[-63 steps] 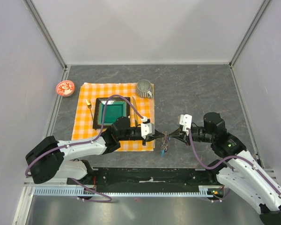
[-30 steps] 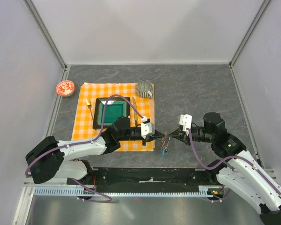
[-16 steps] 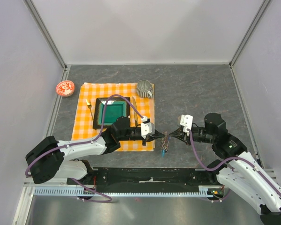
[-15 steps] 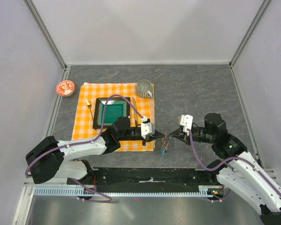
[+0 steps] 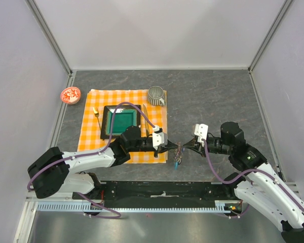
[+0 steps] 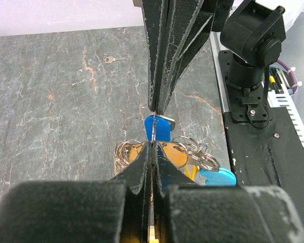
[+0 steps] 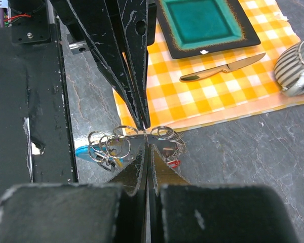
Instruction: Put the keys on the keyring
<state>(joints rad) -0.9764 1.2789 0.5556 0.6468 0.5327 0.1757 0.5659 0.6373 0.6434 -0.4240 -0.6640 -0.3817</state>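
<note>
The keyring [image 5: 179, 149] is a bunch of thin metal rings, held above the grey table between my two grippers, which meet tip to tip. My left gripper [image 5: 173, 147] is shut on one ring seen edge-on [image 6: 154, 126]. From the opposite side my right gripper [image 5: 184, 147] is shut on the same ring [image 7: 145, 130]. The cyan crescent tag [image 6: 218, 177] hangs below the bunch. Keys with a blue head [image 6: 161, 126], a red head [image 7: 173, 163] and a yellow part [image 7: 116, 162] hang among the rings. A small bare key [image 6: 109, 59] lies alone on the table.
An orange checked cloth [image 5: 91, 136] carries a teal plate [image 5: 122, 121], a knife [image 7: 223, 68] and a ribbed grey cup [image 5: 156, 94]. A small red dish [image 5: 70, 94] sits at the far left. The black base rail [image 5: 162, 190] runs along the near edge.
</note>
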